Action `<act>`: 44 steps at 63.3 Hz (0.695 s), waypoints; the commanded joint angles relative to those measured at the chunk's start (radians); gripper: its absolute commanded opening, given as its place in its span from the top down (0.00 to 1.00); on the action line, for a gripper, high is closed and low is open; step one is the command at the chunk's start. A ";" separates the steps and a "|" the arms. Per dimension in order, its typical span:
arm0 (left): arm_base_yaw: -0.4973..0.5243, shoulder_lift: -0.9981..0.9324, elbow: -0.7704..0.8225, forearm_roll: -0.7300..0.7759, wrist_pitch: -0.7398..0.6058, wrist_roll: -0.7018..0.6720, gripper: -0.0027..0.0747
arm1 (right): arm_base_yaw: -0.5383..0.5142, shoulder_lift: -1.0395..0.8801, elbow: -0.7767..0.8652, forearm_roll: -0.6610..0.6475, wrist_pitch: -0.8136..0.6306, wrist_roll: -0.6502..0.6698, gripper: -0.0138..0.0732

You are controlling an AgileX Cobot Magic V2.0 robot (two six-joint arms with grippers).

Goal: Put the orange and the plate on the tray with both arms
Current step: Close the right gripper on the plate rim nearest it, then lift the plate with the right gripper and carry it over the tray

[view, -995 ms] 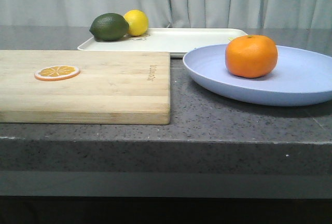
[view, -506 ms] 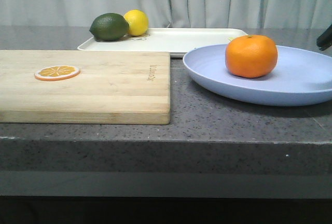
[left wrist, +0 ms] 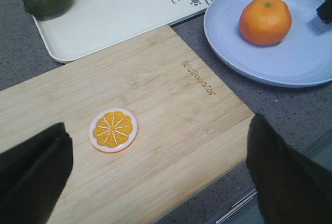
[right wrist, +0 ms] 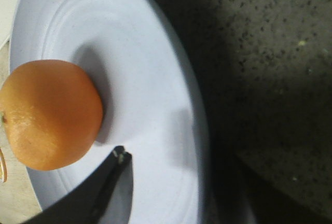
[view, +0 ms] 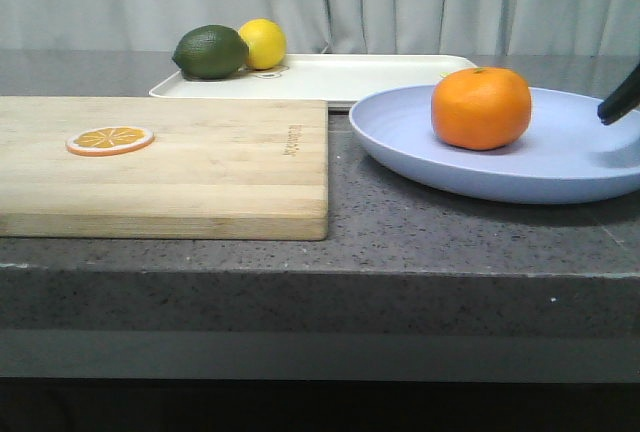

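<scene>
Front view: right gripper [view: 620, 104] seen only as a dark tip at the frame edge, over the far right of the plate [view: 440, 157]. Left gripper not visible there. Left wrist view: left gripper [left wrist: 155, 175] spread wide, two black fingers [left wrist: 33, 175] at either side of the frame, nothing between them, hovering above the wooden cutting board [left wrist: 171, 130] and the orange slice [left wrist: 113, 130] lying on it. Lettering on the tray [left wrist: 129, 11] legible only from this view. Right wrist view: one dark finger [right wrist: 104, 180] of the right gripper just beside the orange [right wrist: 49, 114], above the plate's inner surface; second finger at the plate's rim, jaws open across the rim; contact with fruit or plate not confirmed.

Orange [view: 481, 107]: whole, bright, slightly flattened, stem dimple on top, resting on the left half of the plate. Plate: pale lavender-blue, shallow, on the dark speckled counter [view: 400, 222], in front of the tray [view: 380, 77], not on it. Lime [view: 210, 51] and lemon [view: 263, 43] touching at the tray's far left corner.
</scene>
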 commanded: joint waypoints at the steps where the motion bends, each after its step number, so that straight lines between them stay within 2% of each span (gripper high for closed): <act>1: 0.003 -0.003 -0.027 -0.011 -0.076 -0.011 0.11 | -0.003 -0.026 -0.028 0.052 0.023 -0.015 0.56; 34: 0.003 -0.003 -0.027 -0.011 -0.076 -0.011 0.11 | -0.003 -0.026 -0.028 0.052 0.007 -0.015 0.95; 44: 0.003 -0.003 -0.027 -0.011 -0.076 -0.011 0.11 | -0.003 -0.026 -0.028 0.052 0.018 -0.015 0.98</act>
